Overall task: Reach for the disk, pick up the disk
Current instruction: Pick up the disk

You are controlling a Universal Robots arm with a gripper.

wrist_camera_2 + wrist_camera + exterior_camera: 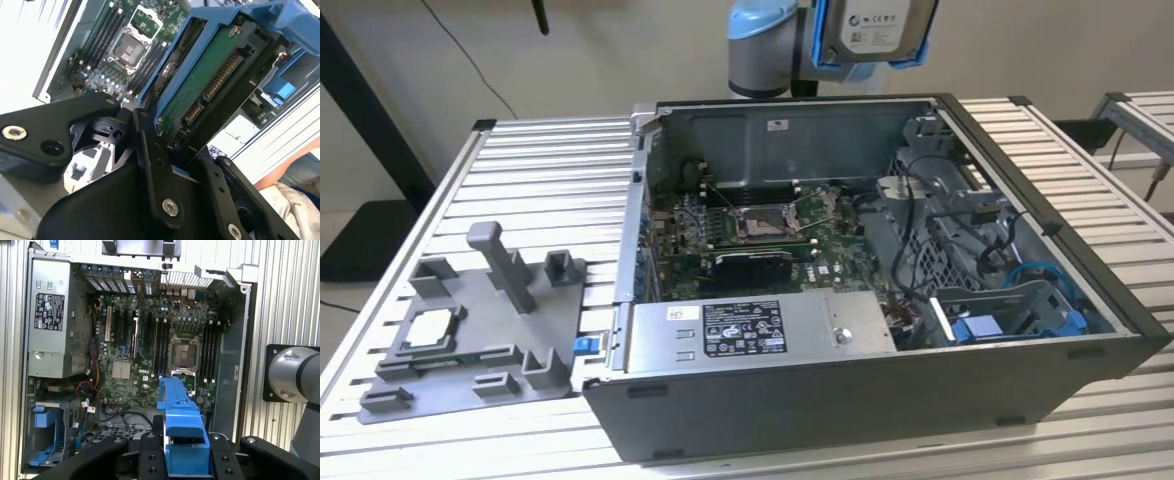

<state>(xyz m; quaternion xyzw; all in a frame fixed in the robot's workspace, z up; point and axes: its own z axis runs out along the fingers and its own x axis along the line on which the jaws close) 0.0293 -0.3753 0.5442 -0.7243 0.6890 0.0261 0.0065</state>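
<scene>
- Leftmost in the exterior view: grey fixture plate lying flat on the slatted surface, with a small square chip seated near its left side and an upright grey post rising from it.
- Just beside that plate, toward the exterior view's right: open computer case, side panel off, motherboard exposed with an empty processor socket near its middle.
- At the near edge inside the case: silver power supply with a printed label.
- Further toward the exterior view's right: tangle of cables and a blue plastic bracket fixed in the drive bay.
- Above the far wall of the case, at the top of the exterior view: disk held up in the air, well clear of the case, white label facing the camera, blue frame around its edges, beside the arm's pale blue joint.
- Seen in both wrist views: end effector clamped on the disk, black fingers pressed against the blue frame, green circuit board and connector row of the disk turned toward the second wrist camera.
</scene>
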